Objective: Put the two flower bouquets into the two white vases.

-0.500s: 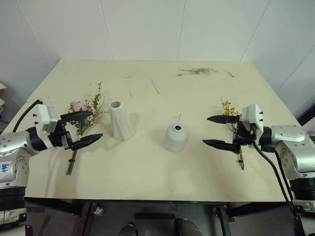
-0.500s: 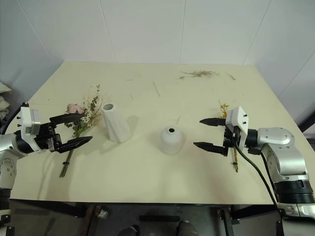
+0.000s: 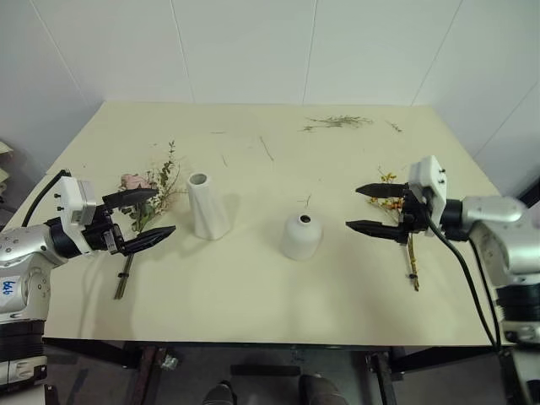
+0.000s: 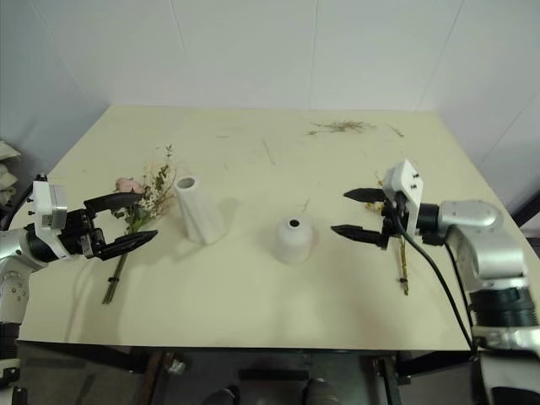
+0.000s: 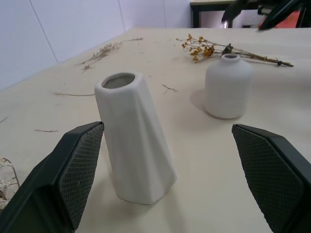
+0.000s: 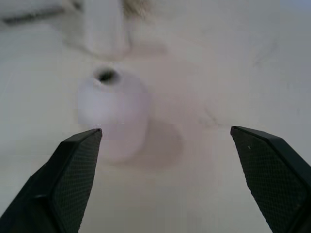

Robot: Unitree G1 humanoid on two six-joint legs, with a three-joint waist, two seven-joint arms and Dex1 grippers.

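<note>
While both hands gape, left hand (image 3: 142,221) over rose bouquet (image 3: 145,202), right hand (image 3: 369,208) beside yellow bouquet (image 3: 403,221)

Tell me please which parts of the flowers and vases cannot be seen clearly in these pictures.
- Yellow bouquet: in the head views the right gripper covers its blossoms.
- Pink rose bouquet: the left gripper crosses its stems.
- Squat vase: blurred in the right wrist view.
- Tall vase: its inside is dark in the left wrist view.
- Dried sprigs at the table's far edge: too small.

Both vases, tall (image 3: 207,205) and squat (image 3: 301,235), stand empty mid-table. Each open gripper, left (image 3: 143,218) and right (image 3: 373,208), hovers above a lying bouquet.
</note>
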